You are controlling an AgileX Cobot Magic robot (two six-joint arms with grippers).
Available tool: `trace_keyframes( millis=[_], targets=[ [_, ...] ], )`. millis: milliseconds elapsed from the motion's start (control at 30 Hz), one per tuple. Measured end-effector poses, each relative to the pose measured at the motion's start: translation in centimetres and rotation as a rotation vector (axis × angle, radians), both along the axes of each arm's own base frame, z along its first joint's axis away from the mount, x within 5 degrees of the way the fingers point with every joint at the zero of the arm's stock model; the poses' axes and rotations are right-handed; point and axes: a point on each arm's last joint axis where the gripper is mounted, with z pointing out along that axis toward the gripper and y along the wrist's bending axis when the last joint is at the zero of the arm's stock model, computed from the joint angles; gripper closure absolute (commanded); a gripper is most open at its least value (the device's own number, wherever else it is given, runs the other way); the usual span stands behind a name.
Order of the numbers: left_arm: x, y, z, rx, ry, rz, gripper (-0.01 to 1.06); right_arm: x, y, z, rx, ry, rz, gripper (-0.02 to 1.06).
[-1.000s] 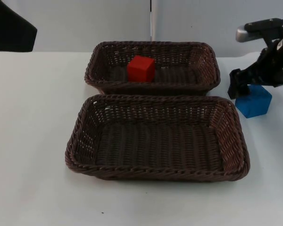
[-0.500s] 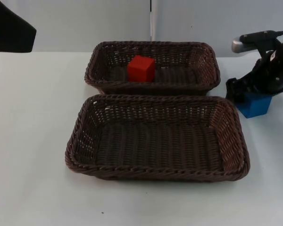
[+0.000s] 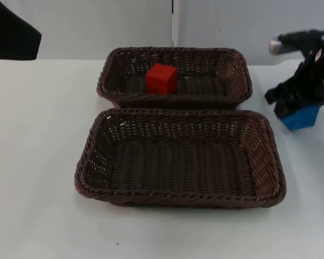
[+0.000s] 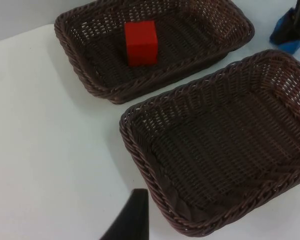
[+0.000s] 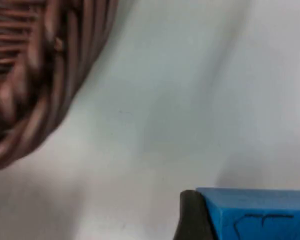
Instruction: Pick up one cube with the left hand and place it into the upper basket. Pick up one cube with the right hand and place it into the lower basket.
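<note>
Top view: small red cube (image 3: 162, 79) resting on the floor of the upper dark brown woven wicker basket (image 3: 235, 59), the one nearer the far edge of the white surface (image 3: 38, 162), a little toward its left half. Judged from that, left arm's share of the job done. Left pincer (image 4: 132, 220) back over the near left part of the surface, apart from both baskets, waiting; from the one black fingertip visible, cannot tell whether clenched or released. Lower dark brown woven wicker basket (image 3: 89, 145), touching or just beside the upper one along their long sides, holding no cube as yet. Second half under way: right pincer (image 3: 298, 105) down at the right edge of the surface, just beside the right ends of the two baskets, clenched on the small blue cube (image 3: 301, 117). Right wrist view: black fingertip (image 5: 192, 215) pressed flat against the side of the blue cube, wicker rim of a basket close by. Whether the blue cube rests on the surface or sits slightly lifted, hard to tell; a shadow lies close beneath it. Left to do, by the look of things: raise the blue cube over the lower basket's right wall, carry it inward, release it on the woven floor, then withdraw.
</note>
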Motion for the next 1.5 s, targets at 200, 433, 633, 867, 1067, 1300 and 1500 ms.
trace_keyframes(
  millis=[200, 433, 633, 867, 1067, 1300, 1500],
  targets=[
    [0.0, 0.0, 0.0, 0.0, 0.0, 0.0, 0.1, -1.0, -0.3, 6.5, 0.015, -0.074, 0.0, 1.05],
    [0.0, 0.0, 0.0, 0.0, 0.0, 0.0, 0.1, -2.4, -0.6, 12.1, 0.038, -0.172, -0.001, 1.05],
    [0.0, 0.0, 0.0, 0.0, 0.0, 0.0, 0.1, -2.7, -0.7, 12.7, 0.038, -0.174, -0.001, 1.05],
    [0.0, 0.0, 0.0, 0.0, 0.0, 0.0, 0.1, -2.8, -0.7, 12.6, 0.036, -0.163, -0.001, 1.05],
    [0.0, 0.0, 0.0, 0.0, 0.0, 0.0, 0.1, -3.0, -0.4, 12.5, 0.034, -0.144, 0.004, 1.05],
    [0.0, 0.0, 0.0, 0.0, 0.0, 0.0, 0.1, -3.8, 1.9, 12.3, 0.031, -0.113, 0.06, 1.05],
    [0.0, 0.0, 0.0, 0.0, 0.0, 0.0, 0.1, -5.3, 5.8, 12.3, 0.032, -0.098, 0.16, 1.05]
  ],
)
